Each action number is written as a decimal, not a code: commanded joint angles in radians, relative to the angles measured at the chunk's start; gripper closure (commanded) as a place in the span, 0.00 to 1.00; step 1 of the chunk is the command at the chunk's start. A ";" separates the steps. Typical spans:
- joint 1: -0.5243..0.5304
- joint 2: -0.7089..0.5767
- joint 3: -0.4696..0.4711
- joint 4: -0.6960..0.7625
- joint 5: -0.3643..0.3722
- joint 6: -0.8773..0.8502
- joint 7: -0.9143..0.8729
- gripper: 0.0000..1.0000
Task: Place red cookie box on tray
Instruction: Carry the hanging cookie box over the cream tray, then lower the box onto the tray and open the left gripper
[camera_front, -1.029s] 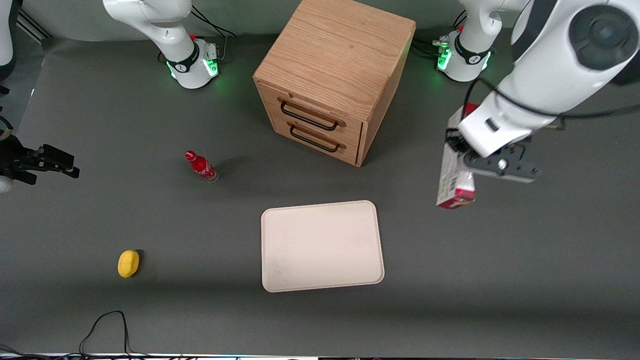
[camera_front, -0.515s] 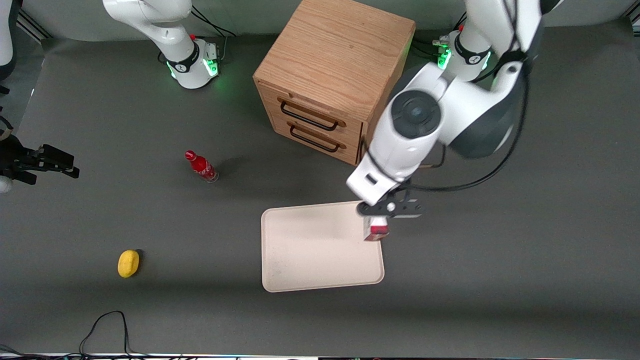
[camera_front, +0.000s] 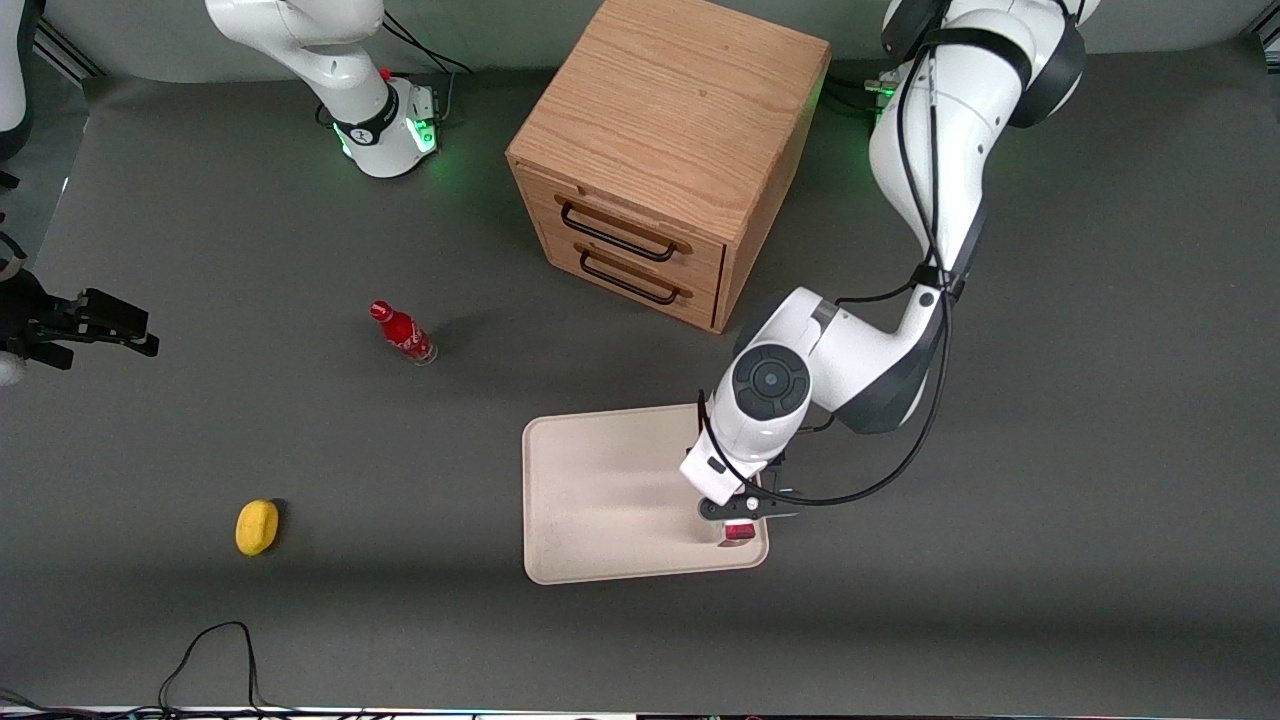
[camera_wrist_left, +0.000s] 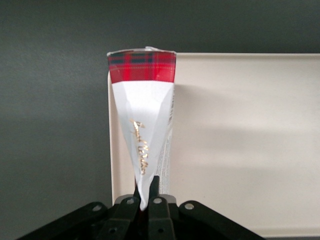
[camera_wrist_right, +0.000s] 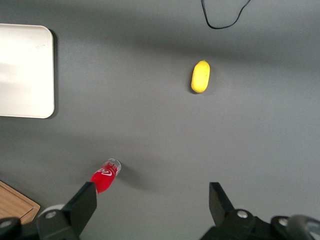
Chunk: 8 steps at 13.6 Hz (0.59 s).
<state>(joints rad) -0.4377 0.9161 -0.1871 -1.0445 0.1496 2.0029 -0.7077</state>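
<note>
With the gripper (camera_wrist_left: 146, 196) fingers clamped on the red cookie box (camera_wrist_left: 142, 125) above the tray (camera_front: 600, 500), lower, then release.

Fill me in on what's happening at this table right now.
The left arm's gripper is shut on the red cookie box, holding it upright over the tray, at the corner nearest the front camera on the working arm's end. Whether the box touches the tray cannot be told. A red bottle, a lemon and a wooden drawer cabinet sit untouched.
</note>
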 joint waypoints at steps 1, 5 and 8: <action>-0.009 0.026 0.015 -0.011 0.022 0.054 -0.053 1.00; -0.010 0.026 0.017 -0.031 0.018 0.065 -0.073 1.00; -0.009 0.026 0.017 -0.037 0.018 0.065 -0.075 1.00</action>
<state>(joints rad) -0.4384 0.9611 -0.1785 -1.0608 0.1503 2.0574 -0.7509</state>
